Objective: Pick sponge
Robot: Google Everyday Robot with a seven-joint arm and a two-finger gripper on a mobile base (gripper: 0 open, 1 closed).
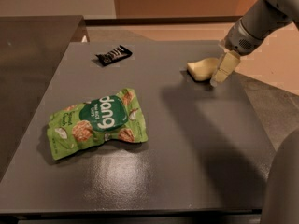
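Observation:
The sponge [201, 69] is a small pale cream-yellow block lying on the grey table [187, 139] near its far right edge. My gripper [222, 71] comes down from the upper right on the grey arm [254, 27]. It is at the sponge's right end, right against it and covering that end. The rest of the sponge shows to the gripper's left.
A green snack bag [96, 122] lies at the table's left middle. A small black wrapper [113, 55] lies at the far left. A dark counter [32, 45] adjoins on the left. Part of the robot's body [285, 185] fills the lower right corner.

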